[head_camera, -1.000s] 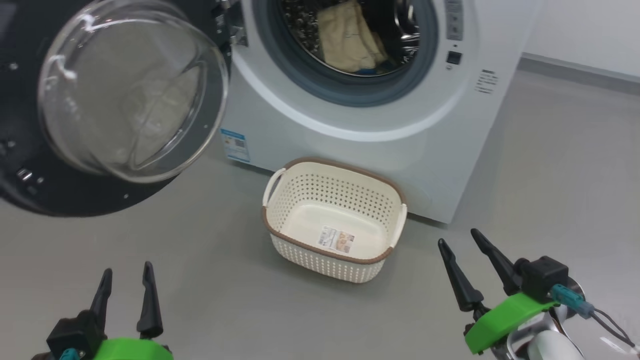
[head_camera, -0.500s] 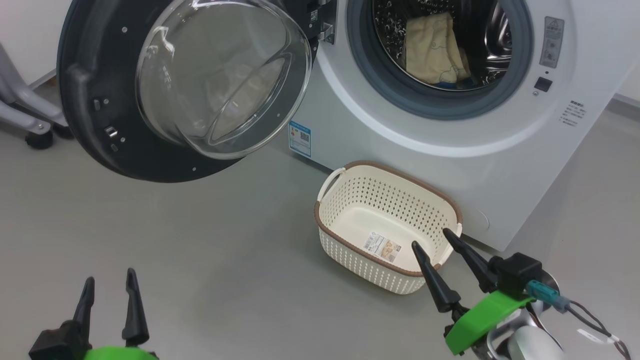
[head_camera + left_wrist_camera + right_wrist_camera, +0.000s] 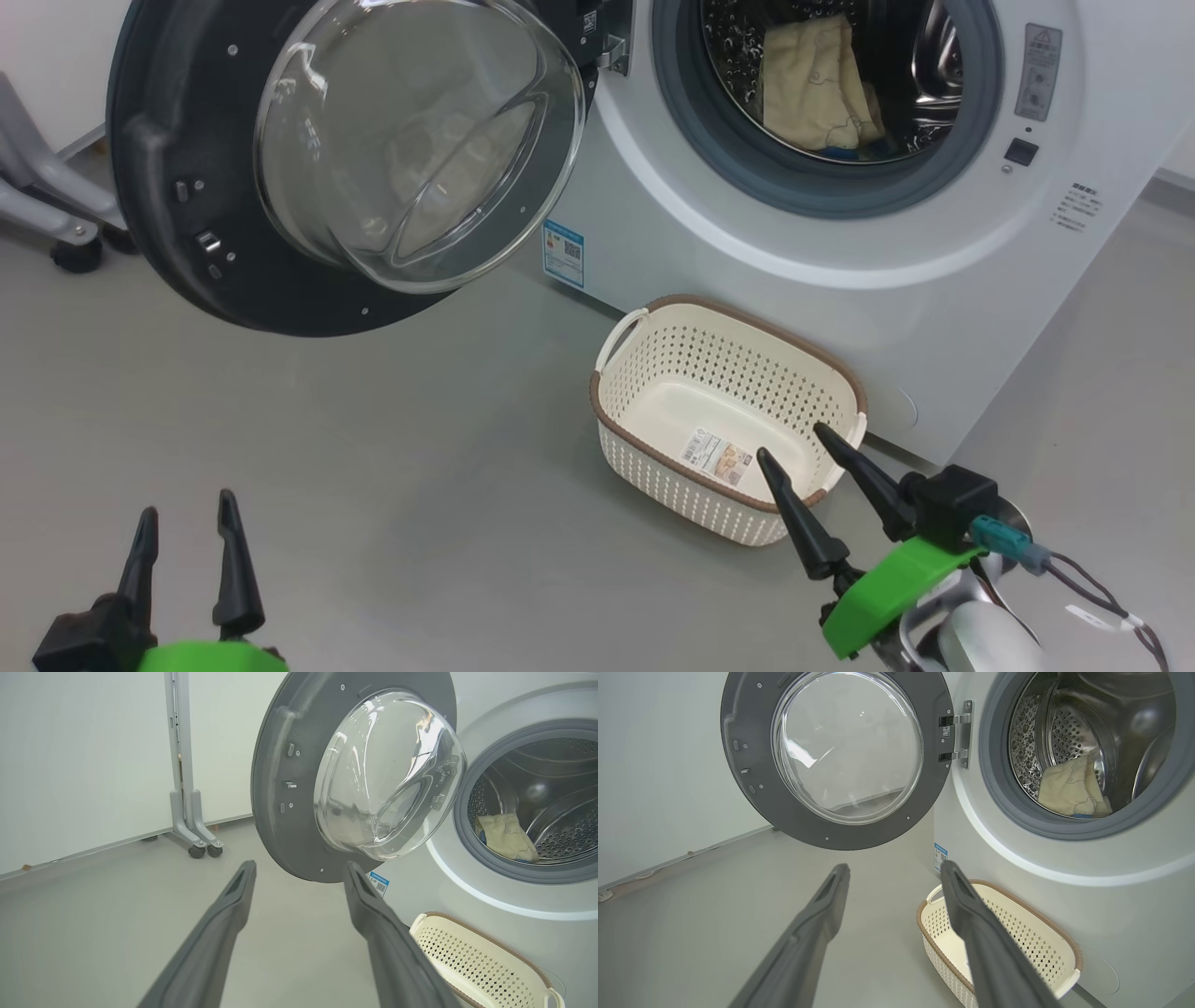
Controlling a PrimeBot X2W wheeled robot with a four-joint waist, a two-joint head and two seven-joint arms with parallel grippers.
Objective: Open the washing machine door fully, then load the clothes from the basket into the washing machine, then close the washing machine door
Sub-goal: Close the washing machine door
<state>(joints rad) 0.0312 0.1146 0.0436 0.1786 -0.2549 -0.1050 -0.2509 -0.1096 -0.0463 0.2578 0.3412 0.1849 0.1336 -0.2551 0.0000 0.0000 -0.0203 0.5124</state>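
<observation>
The washing machine (image 3: 784,280) stands at the upper right with its round black door (image 3: 168,243) swung wide open to the left, glass bowl bulging forward. Pale cream clothes (image 3: 817,84) lie inside the steel drum, also seen as clothes (image 3: 1071,791) in the right wrist view. The cream basket (image 3: 653,373) sits on the floor against the machine's front, holding nothing but its label. My left gripper (image 3: 187,523) hangs open at the lower left, well short of the door. My right gripper (image 3: 789,439) stands open just in front of the basket's near right corner.
A grey stand on castors (image 3: 194,812) is by the white wall, left of the door. Grey floor spreads between my grippers and the machine. The open door (image 3: 280,774) overhangs the floor at the left.
The head camera has turned left, so the whole scene has shifted right in the picture. Both grippers stay open with nothing in them; the right one now overlaps the basket's near corner.
</observation>
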